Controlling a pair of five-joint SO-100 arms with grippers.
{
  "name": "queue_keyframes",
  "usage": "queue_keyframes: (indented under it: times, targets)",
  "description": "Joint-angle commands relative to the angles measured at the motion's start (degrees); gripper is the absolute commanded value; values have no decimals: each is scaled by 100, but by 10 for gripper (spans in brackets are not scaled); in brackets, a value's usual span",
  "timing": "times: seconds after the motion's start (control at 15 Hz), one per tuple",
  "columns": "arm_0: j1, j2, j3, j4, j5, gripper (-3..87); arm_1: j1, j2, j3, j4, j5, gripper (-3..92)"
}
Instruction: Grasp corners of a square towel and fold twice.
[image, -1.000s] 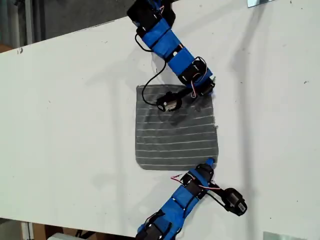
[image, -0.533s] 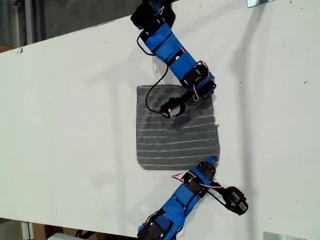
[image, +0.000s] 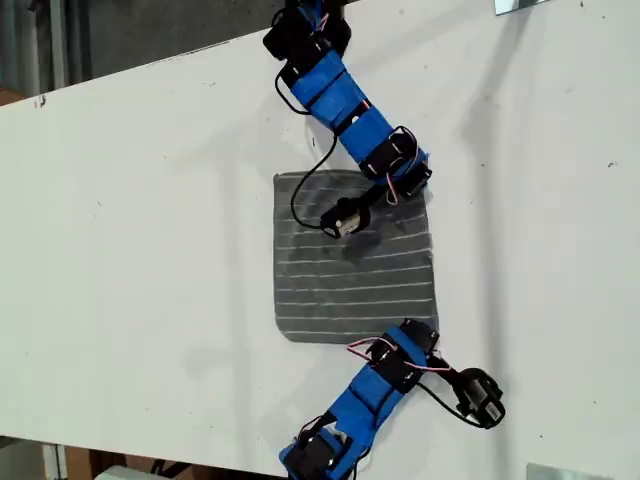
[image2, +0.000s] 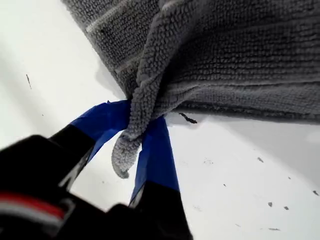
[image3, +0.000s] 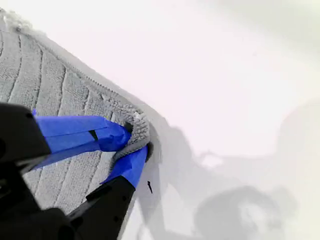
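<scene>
The grey striped towel (image: 350, 270) lies flat in the middle of the white table (image: 150, 220). My first gripper (image: 426, 330) reaches in from the exterior view's bottom and is shut on the towel's lower right corner. The first wrist view shows that corner (image2: 123, 159) bunched and hanging between the blue fingers (image2: 159, 150). My second gripper (image: 420, 187) comes from the exterior view's top. It is shut on the upper right corner (image3: 138, 126), pinched between its blue fingertips (image3: 131, 165), with the cloth still on the table.
The table's far edge runs diagonally across the exterior view's top left, with dark floor (image: 110, 30) beyond. Small metal plates sit at the top right (image: 520, 5) and bottom right (image: 560, 472) of that view. Loose cables hang off both arms.
My first gripper has shifted slightly down and right, tugging the lower right corner. My second arm's wrist has moved a little further over the towel. The towel otherwise stays flat.
</scene>
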Motion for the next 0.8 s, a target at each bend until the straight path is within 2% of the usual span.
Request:
queue_keyframes:
  times: [0.0,0.4,0.6,0.73]
  targets:
    - [70,387,-413,343,132,0,132,448,-114,325,-79,-1]
    - [-237,1301,-457,773,1046,0,492,1793,-316,1450,-281,-1]
    - [-299,2136,-369,817,1784,0,686,2329,-237,1591,-492,-1]
    - [-571,2909,35,1020,1872,0,967,2602,-123,1591,-659,-1]
